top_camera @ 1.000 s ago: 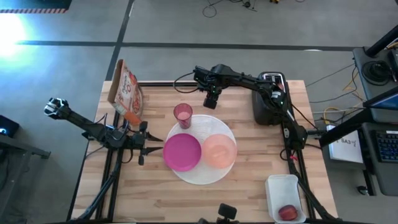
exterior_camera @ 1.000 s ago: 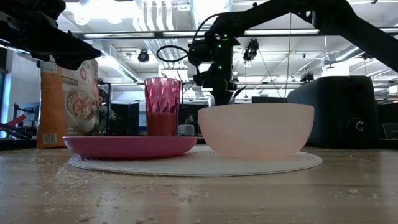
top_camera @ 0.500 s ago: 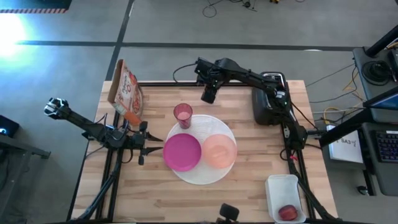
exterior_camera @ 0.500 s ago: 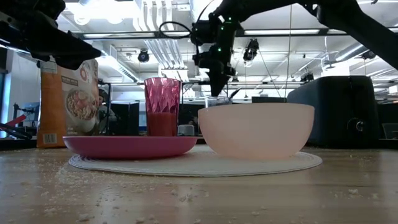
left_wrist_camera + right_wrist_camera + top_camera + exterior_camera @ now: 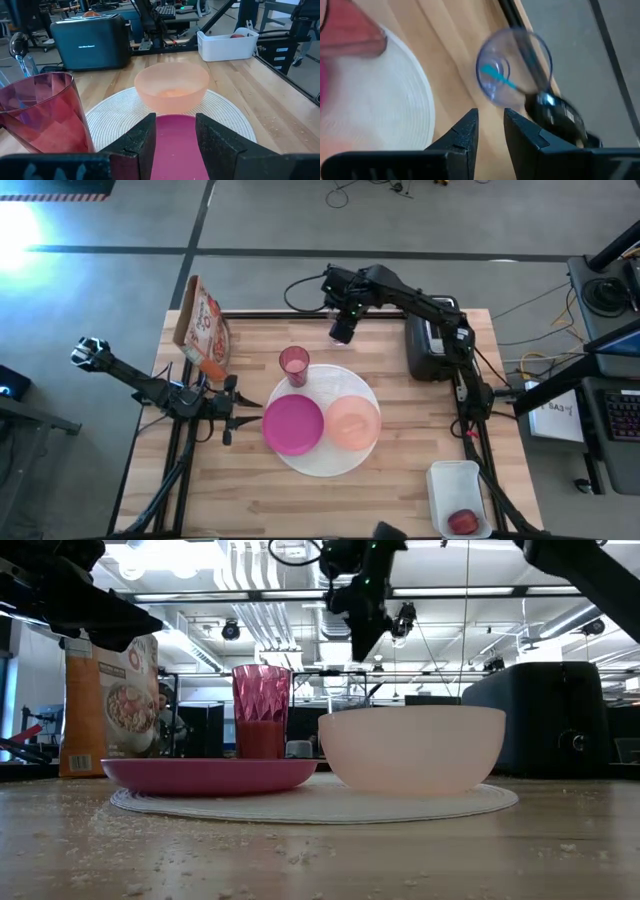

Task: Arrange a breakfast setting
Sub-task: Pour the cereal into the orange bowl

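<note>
- Currently we see the right gripper [image 5: 341, 333] raised above the surface [image 5: 400, 480], upper centre of the high view, fingers [image 5: 465, 135] set narrow with nothing between them.
- Right wrist view shows the clear cup [image 5: 514, 67] standing on the wood with the teal-handled spoon [image 5: 532, 92] in it, just beside the placemat's rim.
- Large round white placemat [image 5: 325, 465] sits mid-frame; magenta bowl [image 5: 293, 424] on its left half, peach bowl [image 5: 353, 423] on its right half, side by side.
- Pink translucent tumbler [image 5: 294, 366] stands upright at the placemat's upper-left edge.
- Left gripper [image 5: 237, 409] waits left of the magenta bowl, fingers [image 5: 145, 142] parted, empty.
- Small red fruit [image 5: 462, 522] lies in the white tub [image 5: 440, 480], lower right.
</note>
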Robot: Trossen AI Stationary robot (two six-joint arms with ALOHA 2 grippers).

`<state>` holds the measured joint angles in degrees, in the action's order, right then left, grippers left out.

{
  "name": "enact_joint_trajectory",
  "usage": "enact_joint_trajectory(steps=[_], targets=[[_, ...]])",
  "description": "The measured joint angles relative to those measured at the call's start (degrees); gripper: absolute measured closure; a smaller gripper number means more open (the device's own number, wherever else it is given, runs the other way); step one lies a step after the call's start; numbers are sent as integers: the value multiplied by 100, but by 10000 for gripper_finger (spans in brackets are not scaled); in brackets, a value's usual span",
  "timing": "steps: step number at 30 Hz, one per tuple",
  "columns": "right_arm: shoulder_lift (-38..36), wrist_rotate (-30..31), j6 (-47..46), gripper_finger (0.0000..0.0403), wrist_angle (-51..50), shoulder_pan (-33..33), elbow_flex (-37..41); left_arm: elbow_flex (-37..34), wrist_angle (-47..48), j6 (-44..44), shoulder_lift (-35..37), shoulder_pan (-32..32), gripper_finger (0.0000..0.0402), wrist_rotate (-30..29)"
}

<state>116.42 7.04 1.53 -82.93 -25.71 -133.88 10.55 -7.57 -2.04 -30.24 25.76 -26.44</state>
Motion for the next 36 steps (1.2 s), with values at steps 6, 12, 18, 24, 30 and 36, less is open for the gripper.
enact_joint_trajectory(steps=[6, 12, 18, 24, 30, 36], targets=[[-431, 28, -865, 318, -725, 92, 6, 0, 0, 0, 0, 1, 280, 0], [-1093, -104, -2098, 323, -699, 439, 269, 0, 48, -2, 45, 0, 280, 130], [-1684, -145, -3310, 323, -710, 1184, 920, 0, 118, -2, 101, 2, 280, 309], [-1969, -216, -4683, 323, -708, 2306, 1785, 0, 124, -2, 87, 1, 280, 539], [-2074, -414, -5677, 323, -714, 3440, 2538, 0, 125, 39, 127, 0, 280, 649], [-2074, -407, -6517, 323, -709, 4086, 3073, 0, 94, 59, 221, 2, 280, 800]])
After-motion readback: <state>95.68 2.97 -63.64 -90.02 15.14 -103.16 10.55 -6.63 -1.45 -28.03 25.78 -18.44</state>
